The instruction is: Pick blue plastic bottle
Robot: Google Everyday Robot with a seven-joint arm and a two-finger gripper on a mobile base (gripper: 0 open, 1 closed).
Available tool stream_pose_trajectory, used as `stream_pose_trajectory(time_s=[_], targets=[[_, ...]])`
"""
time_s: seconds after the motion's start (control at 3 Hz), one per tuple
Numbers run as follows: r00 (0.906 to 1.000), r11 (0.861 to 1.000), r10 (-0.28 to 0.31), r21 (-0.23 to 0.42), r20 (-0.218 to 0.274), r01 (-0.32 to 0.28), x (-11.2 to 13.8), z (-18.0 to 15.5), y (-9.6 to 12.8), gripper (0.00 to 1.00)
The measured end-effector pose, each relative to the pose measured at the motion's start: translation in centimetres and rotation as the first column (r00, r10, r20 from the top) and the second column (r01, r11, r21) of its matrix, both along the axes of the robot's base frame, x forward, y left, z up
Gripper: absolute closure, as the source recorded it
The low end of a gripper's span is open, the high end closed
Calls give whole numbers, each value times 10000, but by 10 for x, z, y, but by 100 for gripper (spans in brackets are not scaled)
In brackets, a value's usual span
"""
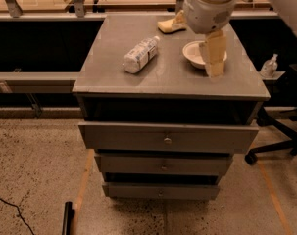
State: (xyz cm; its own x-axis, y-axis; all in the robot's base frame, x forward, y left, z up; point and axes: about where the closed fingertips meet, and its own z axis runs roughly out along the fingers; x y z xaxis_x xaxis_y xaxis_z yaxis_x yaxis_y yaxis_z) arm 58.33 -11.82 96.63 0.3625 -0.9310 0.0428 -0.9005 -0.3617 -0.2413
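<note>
The blue plastic bottle (140, 54) is a small clear bottle with a whitish label. It lies on its side on the left half of the grey cabinet top (162, 80), cap end pointing to the far right. My gripper (214, 67) hangs from the white arm over the right half of the top, in front of a white bowl (193, 52). It is well to the right of the bottle, apart from it, and holds nothing that I can see.
A yellow sponge (169, 26) lies at the back of the top, partly behind the arm. The cabinet has three drawers (167, 138), slightly pulled out. A small pump dispenser bottle (269, 66) stands on a ledge at the right. An office chair base (280, 141) is at the lower right.
</note>
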Motion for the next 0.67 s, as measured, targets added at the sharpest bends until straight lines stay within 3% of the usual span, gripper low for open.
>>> stream_pose_trajectory(time_s=[0.33,0.67], targets=[[9929,9947,999,189,653,-1013,26,11,17,0],[9909,9943,1007,271,887,-1035,31,13,21,0]])
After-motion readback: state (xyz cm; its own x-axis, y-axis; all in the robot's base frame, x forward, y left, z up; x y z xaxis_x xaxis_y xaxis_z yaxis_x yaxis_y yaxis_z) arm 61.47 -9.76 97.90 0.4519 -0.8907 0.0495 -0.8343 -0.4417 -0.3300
